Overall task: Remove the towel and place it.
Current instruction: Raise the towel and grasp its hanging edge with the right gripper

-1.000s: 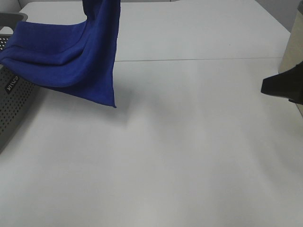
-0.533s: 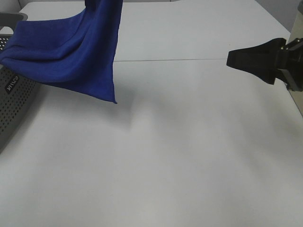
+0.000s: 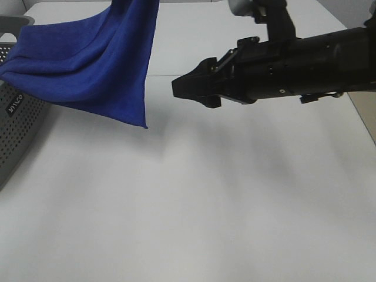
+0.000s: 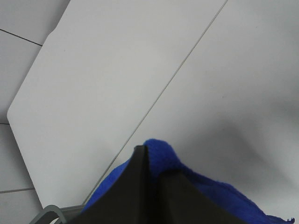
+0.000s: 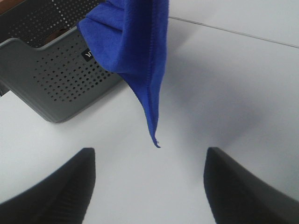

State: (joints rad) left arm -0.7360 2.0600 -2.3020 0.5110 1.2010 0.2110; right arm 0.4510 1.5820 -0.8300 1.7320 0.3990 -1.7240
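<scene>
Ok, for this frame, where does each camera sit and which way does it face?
Exterior high: mounted high, looking down at the table, the hanging towel and the basket; the right gripper extends in from the right.
Left wrist: behind the left gripper, shut on the towel, looking down at the table.
Right wrist: behind the right gripper's open fingers, facing the towel's hanging corner and the basket.
All three share the towel.

I work at a bare white table (image 3: 235,205), a lab bench by the look: grey perforated basket (image 3: 14,129) at its edge, pale floor tiles (image 4: 18,18) beyond it.
</scene>
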